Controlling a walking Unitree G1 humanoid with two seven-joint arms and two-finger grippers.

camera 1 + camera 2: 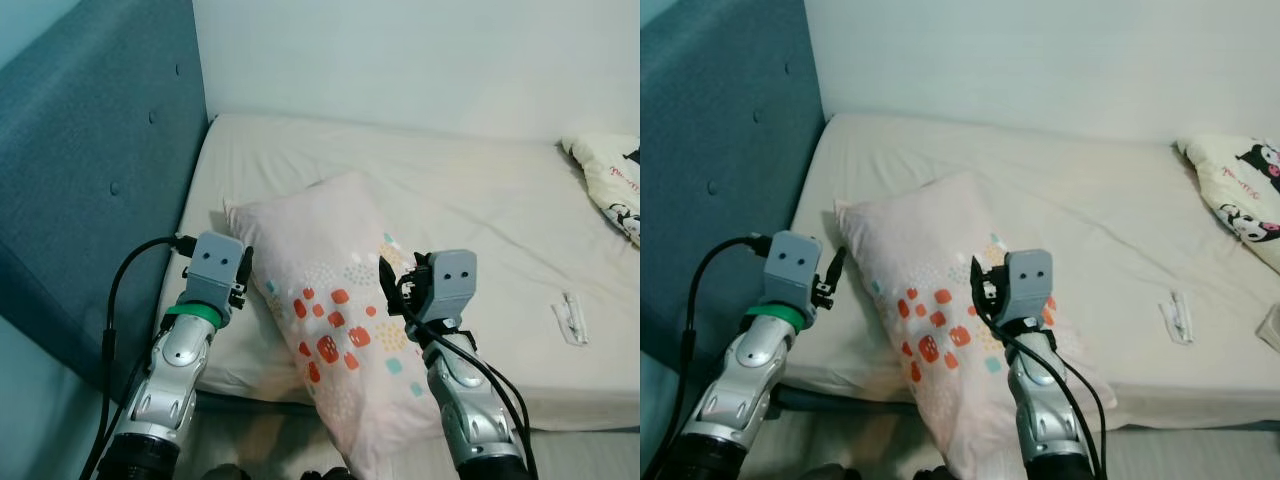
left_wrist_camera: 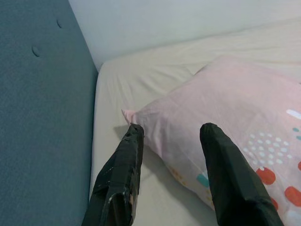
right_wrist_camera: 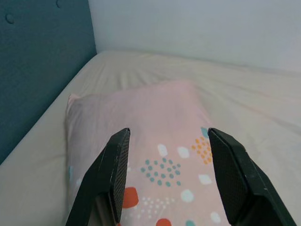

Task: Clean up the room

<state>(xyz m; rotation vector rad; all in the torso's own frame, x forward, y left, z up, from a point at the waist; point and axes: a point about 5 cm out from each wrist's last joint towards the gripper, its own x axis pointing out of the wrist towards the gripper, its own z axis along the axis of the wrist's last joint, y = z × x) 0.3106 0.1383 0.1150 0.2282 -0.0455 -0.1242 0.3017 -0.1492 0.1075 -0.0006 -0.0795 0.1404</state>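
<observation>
Left eye view: pale pink fabric pillow with red, teal and orange printed patches (image 1: 335, 330) lies askew on the bed with the cream sheet (image 1: 470, 190), its near end hanging past the mattress edge toward the robot. Left claw (image 1: 243, 268) sits just beside the pillow's headboard-side edge; right claw (image 1: 392, 288) is over the pillow's printed middle. Teal padded headboard (image 1: 90, 170) stands beyond the pillow's far-left corner. A small white flat item (image 1: 571, 318) lies well apart from the pillow on its right; identity unclear.

Right eye view: same layout. A cream cartoon-print cushion (image 1: 1240, 195) rests at the far right of the bed, well apart from the pillow.

Left wrist view: the two black fingers (image 2: 123, 174) are spread wide, holding nothing. The pillow's pointed corner lies just past the left one's tip.

Right wrist view: fingers (image 3: 110, 176) parted wide, nothing held, with the pillow's dotted fabric beneath the gap.

Judgement: step in hand is squaring the pillow on the bed, grasp not yet made. Next move calls for both claws to lower onto the pillow, pinch fabric, then draw it up toward the headboard.
</observation>
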